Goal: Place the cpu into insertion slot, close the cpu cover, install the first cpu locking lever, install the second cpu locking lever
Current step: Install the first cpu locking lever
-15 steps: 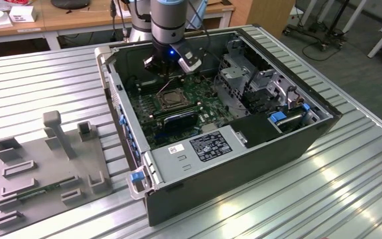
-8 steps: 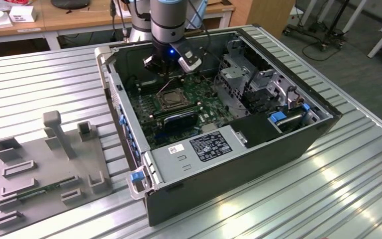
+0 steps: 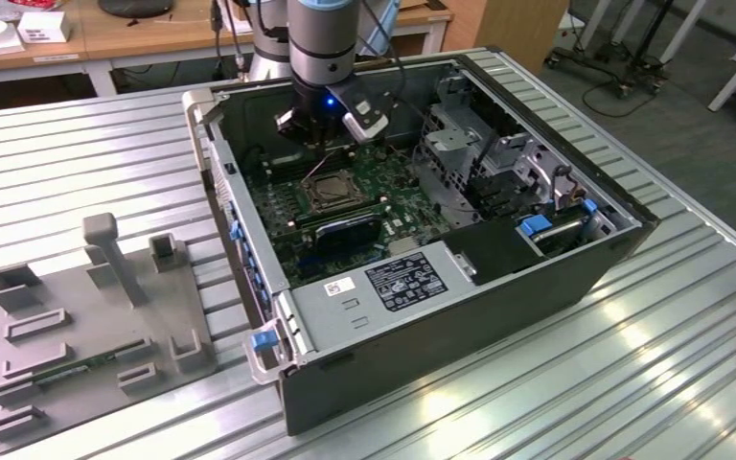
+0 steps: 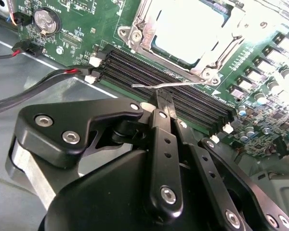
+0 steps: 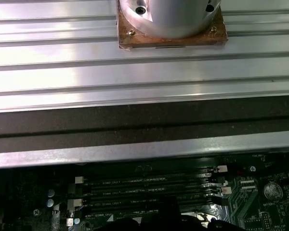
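Observation:
The open computer case (image 3: 496, 287) lies on the table with the green motherboard (image 3: 381, 206) facing up. In the second wrist view the cpu (image 4: 188, 26) sits with its bright metal top in the insertion slot (image 3: 331, 190). The cpu cover (image 4: 139, 30) lies flat around the chip. A thin silvery locking lever (image 4: 176, 85) sticks up and away from the socket's edge, above the memory slots. My gripper (image 4: 163, 99) is shut, its black fingertips right at this lever's middle. In the exterior view the gripper (image 3: 330, 146) hangs inside the case just behind the socket.
Long black memory slots (image 4: 149, 72) (image 5: 149, 190) lie between gripper and socket. Red and black cables (image 4: 48, 83) and a coin battery (image 4: 47, 20) sit nearby. A metal drive cage (image 3: 471, 144) stands on the exterior view's right. A grey fixture plate (image 3: 87, 326) lies outside the case.

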`<state>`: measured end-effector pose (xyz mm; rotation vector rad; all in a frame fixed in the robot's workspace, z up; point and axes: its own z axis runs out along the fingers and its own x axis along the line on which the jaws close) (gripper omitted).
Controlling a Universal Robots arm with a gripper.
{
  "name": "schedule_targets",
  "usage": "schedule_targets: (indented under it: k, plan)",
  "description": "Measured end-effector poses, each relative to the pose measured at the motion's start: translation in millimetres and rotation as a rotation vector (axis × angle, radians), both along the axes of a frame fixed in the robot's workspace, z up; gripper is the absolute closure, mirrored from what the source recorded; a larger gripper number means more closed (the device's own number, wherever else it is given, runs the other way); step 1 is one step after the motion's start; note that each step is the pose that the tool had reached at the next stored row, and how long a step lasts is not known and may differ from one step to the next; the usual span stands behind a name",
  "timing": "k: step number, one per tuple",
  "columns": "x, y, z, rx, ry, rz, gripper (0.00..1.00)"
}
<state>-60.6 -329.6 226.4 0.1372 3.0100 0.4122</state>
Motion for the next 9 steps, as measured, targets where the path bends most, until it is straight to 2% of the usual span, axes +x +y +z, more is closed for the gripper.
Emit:
schedule_targets:
  k: [9]
  plan:
    - [-1.4, -2.9, -0.1, 0.0001, -0.0006, 0.0, 0.89]
